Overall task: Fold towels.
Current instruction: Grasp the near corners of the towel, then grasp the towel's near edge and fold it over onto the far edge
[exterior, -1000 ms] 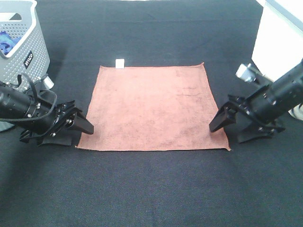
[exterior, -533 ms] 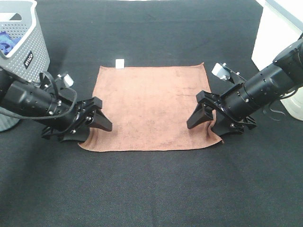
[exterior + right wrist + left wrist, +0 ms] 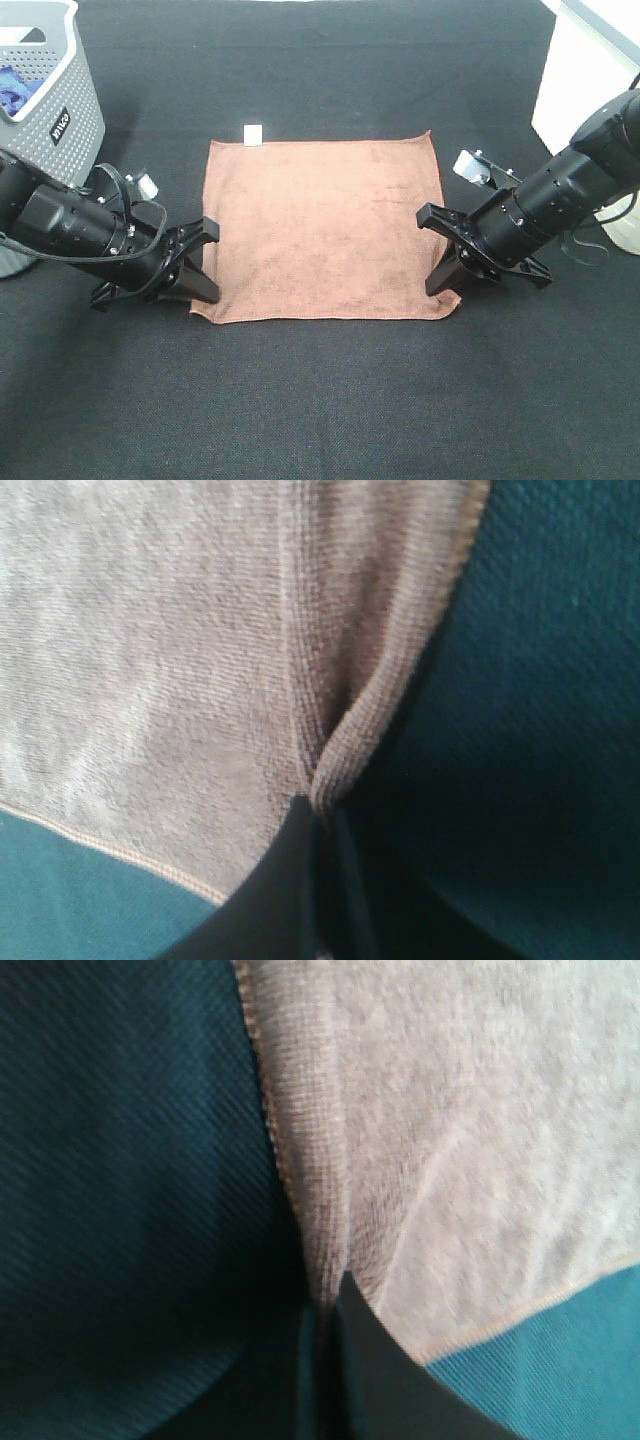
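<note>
The terracotta towel [image 3: 322,226] lies flat on the black table, with its small white tag [image 3: 254,133] on the far edge. My left gripper [image 3: 203,288] is shut on the towel's near left corner; in the left wrist view the cloth [image 3: 440,1140] bunches into the closed jaws. My right gripper [image 3: 442,282] is shut on the near right corner; in the right wrist view a fold of the towel [image 3: 200,650] is pinched between the jaws. Both near corners are drawn inward.
A grey perforated basket [image 3: 40,100] holding a blue cloth [image 3: 15,88] stands at the far left. A white container [image 3: 585,80] stands at the far right. The black tablecloth [image 3: 320,400] covers the table.
Both grippers moved in onto the towel's near corners and closed on them. The near edge of the towel has been pulled narrower, with both corners drawn toward the middle.
</note>
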You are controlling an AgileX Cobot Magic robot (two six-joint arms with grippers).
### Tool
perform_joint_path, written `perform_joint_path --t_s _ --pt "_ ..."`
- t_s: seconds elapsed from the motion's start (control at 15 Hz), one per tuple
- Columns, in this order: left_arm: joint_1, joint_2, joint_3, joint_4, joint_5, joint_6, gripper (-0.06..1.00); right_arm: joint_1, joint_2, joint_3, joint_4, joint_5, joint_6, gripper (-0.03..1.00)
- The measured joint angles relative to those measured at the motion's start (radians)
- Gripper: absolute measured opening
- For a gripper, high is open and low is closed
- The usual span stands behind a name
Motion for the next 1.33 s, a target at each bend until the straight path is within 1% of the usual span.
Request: perform_joint_path --t_s 0.07,0.2,0.33,0.4,0.6,0.67,0.73,0.8,0.93,1.13,1.27,1.33 --pt "0.0 0.0 0.0 0.029 0.029 -0.024 0.0 0.0 -0.02 0.001 -0.061 0.01 0.052 0.0" --pt "0.0 0.0 0.001 0.112 0.085 -0.084 0.0 0.0 -0.057 0.006 -0.15 0.036 0.119 0.0" --pt "0.0 -0.013 0.013 0.179 0.103 -0.133 0.0 0.0 -0.091 0.006 -0.205 0.087 0.186 0.0" --pt "0.0 -0.035 0.032 0.204 0.102 -0.145 0.0 0.0 -0.103 0.015 -0.211 0.109 0.198 0.0" --pt "0.0 -0.124 0.116 0.231 0.102 -0.162 0.0 0.0 -0.116 0.102 -0.199 0.117 0.212 0.0" --pt "0.0 -0.124 0.116 0.231 0.102 -0.162 0.0 0.0 -0.116 0.102 -0.199 0.117 0.212 0.0" --pt "0.0 -0.134 0.158 0.233 0.101 -0.166 0.0 0.002 -0.116 0.151 -0.177 0.116 0.212 0.0" --pt "0.0 -0.134 0.182 0.235 0.099 -0.166 0.0 0.004 -0.116 0.169 -0.169 0.113 0.21 0.0" --pt "-0.001 -0.134 0.192 0.234 0.094 -0.166 0.0 0.007 -0.117 0.178 -0.147 0.106 0.183 0.0" --pt "-0.001 -0.134 0.128 0.232 0.095 -0.166 0.0 0.008 -0.129 0.158 -0.079 0.098 0.106 0.0" --pt "-0.001 -0.134 0.061 0.231 0.095 -0.166 0.0 0.008 -0.144 0.099 -0.057 0.091 0.085 0.0" --pt "-0.001 -0.134 0.012 0.231 0.082 -0.166 0.0 0.008 -0.148 0.044 -0.058 0.075 0.082 0.0"
